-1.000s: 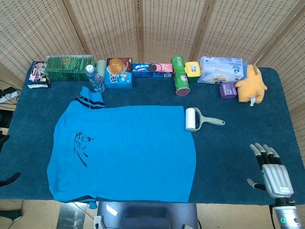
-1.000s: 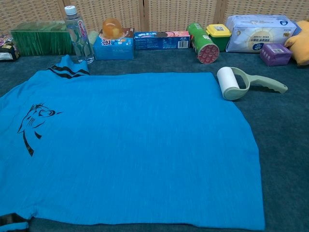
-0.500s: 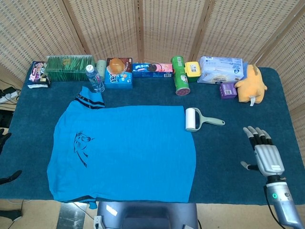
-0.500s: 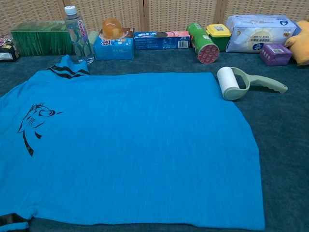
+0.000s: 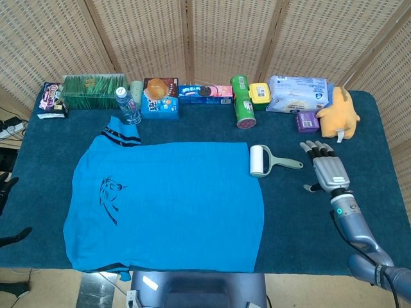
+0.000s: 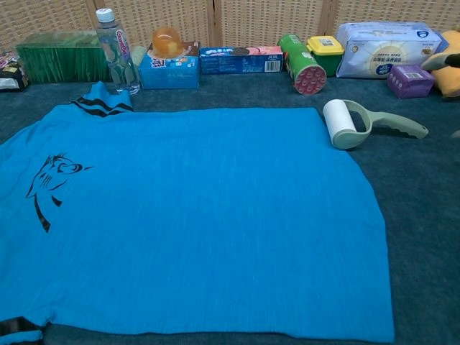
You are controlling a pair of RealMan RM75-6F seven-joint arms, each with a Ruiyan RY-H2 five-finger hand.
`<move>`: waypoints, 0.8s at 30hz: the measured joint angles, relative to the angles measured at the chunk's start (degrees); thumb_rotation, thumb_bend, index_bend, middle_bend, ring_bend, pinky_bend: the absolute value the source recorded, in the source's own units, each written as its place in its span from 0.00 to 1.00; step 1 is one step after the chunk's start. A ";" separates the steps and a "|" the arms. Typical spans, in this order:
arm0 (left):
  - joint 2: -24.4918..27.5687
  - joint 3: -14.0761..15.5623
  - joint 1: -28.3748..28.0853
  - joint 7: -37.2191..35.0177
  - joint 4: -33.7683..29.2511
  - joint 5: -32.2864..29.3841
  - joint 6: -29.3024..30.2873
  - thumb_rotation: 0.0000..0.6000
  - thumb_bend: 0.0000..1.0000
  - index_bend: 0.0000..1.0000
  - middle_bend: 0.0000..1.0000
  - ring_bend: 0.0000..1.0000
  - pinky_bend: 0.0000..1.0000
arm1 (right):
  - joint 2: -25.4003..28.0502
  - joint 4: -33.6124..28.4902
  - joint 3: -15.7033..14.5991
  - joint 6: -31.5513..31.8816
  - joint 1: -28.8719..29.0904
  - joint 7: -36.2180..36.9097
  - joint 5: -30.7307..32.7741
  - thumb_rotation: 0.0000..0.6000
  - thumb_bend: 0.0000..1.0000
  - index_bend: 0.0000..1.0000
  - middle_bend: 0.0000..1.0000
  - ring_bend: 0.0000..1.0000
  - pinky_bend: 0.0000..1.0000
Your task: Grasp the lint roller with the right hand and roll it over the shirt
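So the lint roller (image 5: 261,160) is lying flat on the dark blue surface (image 5: 302,218), its white roll touching the right edge of the shirt (image 5: 173,199) near the upper corner, with the pale green handle pointing off toward 3 o'clock. The shirt is a bright blue tee spread out flat across the middle, with a small black graphic over at its 9 o'clock side. The right hand (image 5: 326,172) sits just past the end of the roller's handle, at about 3 o'clock from it, not touching it, fingers spread and pointing toward 12 o'clock with nothing in them. In the chest view only a sliver of a fingertip shows at the right edge. Left hand visible only at the left edge of the head view. Along the far edge there's a row of stuff: a water bottle (image 5: 128,105), a green can (image 5: 243,104) and a yellow plush toy (image 5: 339,113) at the 1 o'clock corner.
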 measured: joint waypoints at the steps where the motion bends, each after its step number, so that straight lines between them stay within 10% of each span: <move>1: -0.04 -0.12 -0.12 0.29 -0.17 -0.42 -0.22 1.00 0.12 0.00 0.00 0.00 0.08 | -0.55 1.02 0.02 -1.04 0.57 0.15 0.33 1.00 0.01 0.00 0.04 0.01 0.02; 24: 0.02 -1.80 -1.80 2.10 -1.63 -5.44 -2.98 1.00 0.12 0.00 0.00 0.00 0.08 | -12.13 18.01 -1.58 -10.33 9.52 3.19 1.69 1.00 0.21 0.16 0.27 0.11 0.03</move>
